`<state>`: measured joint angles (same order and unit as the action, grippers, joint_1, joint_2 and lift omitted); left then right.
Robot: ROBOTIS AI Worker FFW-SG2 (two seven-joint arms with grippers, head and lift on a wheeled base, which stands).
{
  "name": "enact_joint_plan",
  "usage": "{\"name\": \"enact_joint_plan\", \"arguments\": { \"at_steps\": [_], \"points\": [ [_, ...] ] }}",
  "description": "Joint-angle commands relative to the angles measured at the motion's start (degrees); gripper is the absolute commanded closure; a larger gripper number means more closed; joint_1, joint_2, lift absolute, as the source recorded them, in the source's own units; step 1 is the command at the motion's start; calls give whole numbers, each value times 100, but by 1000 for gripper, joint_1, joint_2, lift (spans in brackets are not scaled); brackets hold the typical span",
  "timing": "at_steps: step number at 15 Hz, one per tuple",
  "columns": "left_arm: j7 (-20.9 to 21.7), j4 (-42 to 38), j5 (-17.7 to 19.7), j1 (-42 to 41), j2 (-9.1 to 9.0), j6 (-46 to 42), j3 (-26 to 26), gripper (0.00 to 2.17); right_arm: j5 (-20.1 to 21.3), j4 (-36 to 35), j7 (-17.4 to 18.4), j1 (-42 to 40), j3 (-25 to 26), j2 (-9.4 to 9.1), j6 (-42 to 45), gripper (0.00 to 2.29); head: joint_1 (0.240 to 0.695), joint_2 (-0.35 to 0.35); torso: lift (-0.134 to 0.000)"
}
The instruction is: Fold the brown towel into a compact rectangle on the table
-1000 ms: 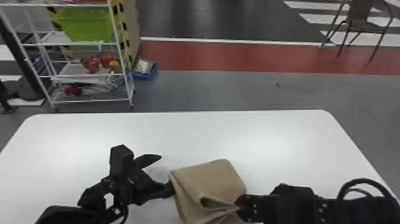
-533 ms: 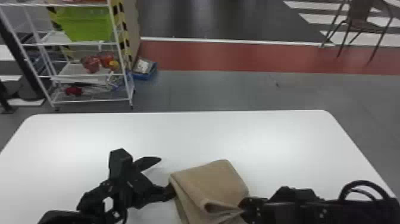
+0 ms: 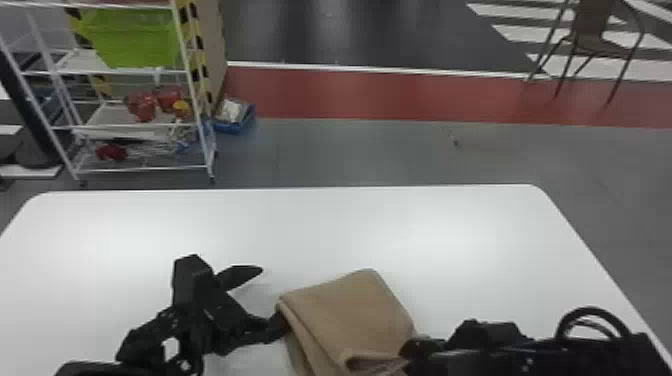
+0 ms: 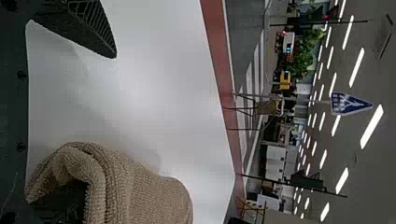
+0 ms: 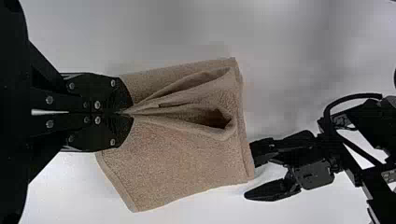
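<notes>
My right fingers (image 5: 122,95) grip a gathered pinch of the brown towel (image 3: 350,315), and have just edged slightly rightward and nearer me; I judge that tautens the cloth for the next fold. My left fingers (image 3: 242,275) stand open, one at its left edge. Squarish on the tabletop (image 3: 450,235), no clear long axis, it points a corner away from me.

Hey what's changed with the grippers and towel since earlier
The left gripper and right gripper have edged slightly down the head view. Nothing was newly taken or let go. The right gripper still pinches the towel, the left stays open with one finger at its edge, and the folds look much alike.
</notes>
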<state>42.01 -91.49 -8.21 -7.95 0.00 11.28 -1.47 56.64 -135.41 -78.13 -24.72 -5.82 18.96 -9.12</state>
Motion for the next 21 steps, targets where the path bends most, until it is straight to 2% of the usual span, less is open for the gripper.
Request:
{"name": "enact_joint_plan", "arguments": {
  "at_steps": [1,10,11,12,13,15,16,19,21],
  "points": [
    [0,8,-14,-5,-15,-24,-3,29,58,41,-19,-16,-7,11,55,2013,695,-103,-122],
    [9,-10,-31,-14,-15,-24,-64,29,339,102,-19,-183,-139,11,55,2000,695,-113,-122],
    [9,-18,-58,-23,-15,-24,-73,29,375,111,-19,-209,-139,11,20,1899,695,-115,-122],
    [9,-18,-75,-31,-15,-24,-73,29,401,102,-19,-209,-148,11,-174,1636,695,-116,-122],
    [9,-27,-75,-31,-15,-24,-82,29,383,94,-19,-200,-165,11,-367,1305,695,-118,-122],
    [9,-36,-93,-40,-15,-7,-126,29,295,6,-19,-209,-209,11,-894,370,695,-129,-122],
    [9,-45,-93,-40,-15,-24,-134,29,181,-56,-19,-227,-192,11,-894,154,695,-133,-122],
    [9,-62,-110,-49,-15,-7,-170,29,-557,-381,-19,-244,28,11,-1281,144,695,-134,-122],
    [9,-71,-119,-58,-15,-7,-178,29,-1225,-636,-19,-244,265,-15,-1861,144,695,-131,-122]
  ]
}}
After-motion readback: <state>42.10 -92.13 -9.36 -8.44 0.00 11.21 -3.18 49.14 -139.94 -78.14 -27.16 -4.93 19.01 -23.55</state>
